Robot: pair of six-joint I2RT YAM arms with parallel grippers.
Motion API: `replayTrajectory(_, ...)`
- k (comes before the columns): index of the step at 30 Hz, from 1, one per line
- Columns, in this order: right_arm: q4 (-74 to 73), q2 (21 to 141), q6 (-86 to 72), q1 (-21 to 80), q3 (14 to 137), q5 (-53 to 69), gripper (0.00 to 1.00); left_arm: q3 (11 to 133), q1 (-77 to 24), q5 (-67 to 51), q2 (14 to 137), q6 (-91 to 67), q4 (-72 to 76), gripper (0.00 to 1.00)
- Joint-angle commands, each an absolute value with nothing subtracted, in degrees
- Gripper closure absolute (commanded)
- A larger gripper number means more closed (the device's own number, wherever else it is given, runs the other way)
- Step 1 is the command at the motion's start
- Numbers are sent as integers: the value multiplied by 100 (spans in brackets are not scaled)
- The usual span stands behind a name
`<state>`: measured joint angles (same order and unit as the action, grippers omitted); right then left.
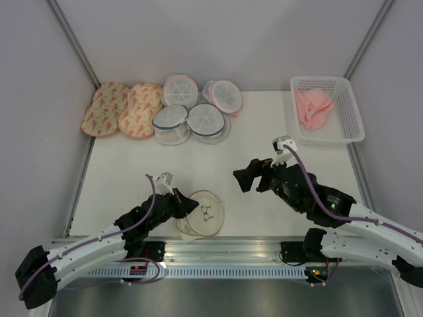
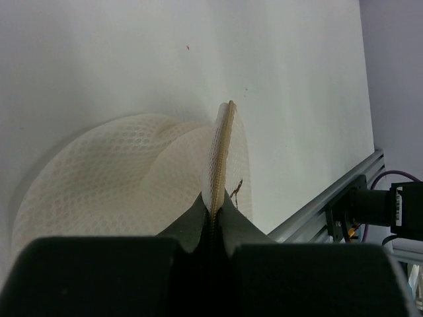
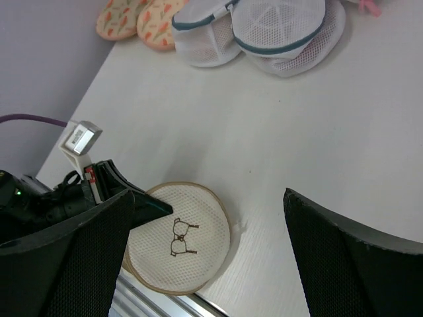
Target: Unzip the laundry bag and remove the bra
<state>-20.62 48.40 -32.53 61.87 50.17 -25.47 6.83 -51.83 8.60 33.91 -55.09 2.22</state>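
The laundry bag (image 1: pixel 205 212), a round peach-beige mesh pouch with a black scribble, lies at the table's near edge; it also shows in the right wrist view (image 3: pixel 188 241). My left gripper (image 1: pixel 190 207) is shut on its zipper rim (image 2: pixel 225 142), holding that edge lifted so the bag gapes a little. No pink shows inside. My right gripper (image 1: pixel 243 178) is open and empty, above the table to the bag's right. The bra (image 1: pixel 312 107), a crumpled light pink garment, lies in the white basket (image 1: pixel 350 115) at the far right.
Several white round mesh pouches (image 1: pixel 188 109) and two orange-patterned oval pouches (image 1: pixel 122 109) sit along the back left. An aluminium rail (image 1: pixel 225 249) runs along the near edge just below the bag. Grey walls close in the sides.
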Motion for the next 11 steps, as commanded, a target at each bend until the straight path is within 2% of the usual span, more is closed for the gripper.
replayTrajectory(1,-2531,4378,-3550,6187,4913,-2831,2,580,-5185,537,3533,-5194,1054,98)
replayTrajectory(11,-2558,3349,-3683,6179,4702,-2504,2,852,-5177,343,4157,-5036,1388,98)
